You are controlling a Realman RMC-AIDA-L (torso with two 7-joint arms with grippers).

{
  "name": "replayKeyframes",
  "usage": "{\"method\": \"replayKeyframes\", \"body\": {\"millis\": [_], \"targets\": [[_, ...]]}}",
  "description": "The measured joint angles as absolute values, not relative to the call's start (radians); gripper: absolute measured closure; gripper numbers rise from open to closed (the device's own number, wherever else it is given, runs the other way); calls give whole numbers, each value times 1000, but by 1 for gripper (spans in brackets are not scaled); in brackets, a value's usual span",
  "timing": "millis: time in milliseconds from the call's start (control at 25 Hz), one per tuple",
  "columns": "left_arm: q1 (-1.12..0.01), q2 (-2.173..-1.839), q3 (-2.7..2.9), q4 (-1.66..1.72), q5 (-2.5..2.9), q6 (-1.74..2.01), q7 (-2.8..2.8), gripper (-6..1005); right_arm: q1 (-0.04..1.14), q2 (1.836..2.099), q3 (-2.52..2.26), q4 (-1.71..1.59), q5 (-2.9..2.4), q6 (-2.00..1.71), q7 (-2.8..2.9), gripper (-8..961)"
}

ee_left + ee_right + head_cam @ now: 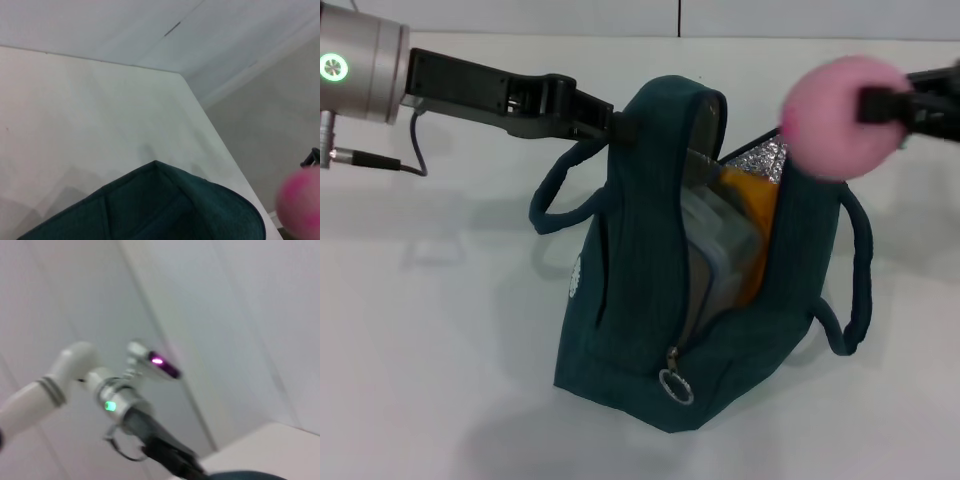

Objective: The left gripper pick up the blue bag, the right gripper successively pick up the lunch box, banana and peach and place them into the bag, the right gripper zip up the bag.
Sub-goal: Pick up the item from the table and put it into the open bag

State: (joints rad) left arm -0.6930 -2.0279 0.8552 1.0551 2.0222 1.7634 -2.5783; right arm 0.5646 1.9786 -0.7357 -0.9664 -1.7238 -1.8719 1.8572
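The blue bag (650,330) stands upright mid-table with its top open and silver lining showing. My left gripper (617,122) is shut on the bag's upper left rim, by one handle, and holds that side up. Inside the bag, the clear lunch box (720,250) stands on edge, and the banana (757,225) lies behind it. The pink peach (838,115) hangs just above the bag's right rim, with my right gripper (872,104) shut on it from the right. In the left wrist view the bag's rim (165,200) and the blurred peach (300,205) show.
The bag's zipper ring pull (675,385) hangs at its near end. A loose handle (855,280) droops on the bag's right side. The white table (430,350) ends at a back wall. The right wrist view shows the left arm (120,410) with its green light.
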Motion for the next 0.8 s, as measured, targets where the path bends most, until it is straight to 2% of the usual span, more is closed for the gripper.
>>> {"method": "replayKeyframes", "body": {"millis": [320,560,800], "targets": [[-706,-2025,856,1054,2022,1769,-2584,767,698,1994,-929,-771,-1727,-1809,1783,904],[-704,-2022,856,1052,2022,1769,-2585,764,704,2008,-1055,-763,-1727,-1756,1784,915],[-706,-2022,857,1054,2021,1769,-2586,761,714,2011,-1130,-725,-1731,-1736,1789,914]]}}
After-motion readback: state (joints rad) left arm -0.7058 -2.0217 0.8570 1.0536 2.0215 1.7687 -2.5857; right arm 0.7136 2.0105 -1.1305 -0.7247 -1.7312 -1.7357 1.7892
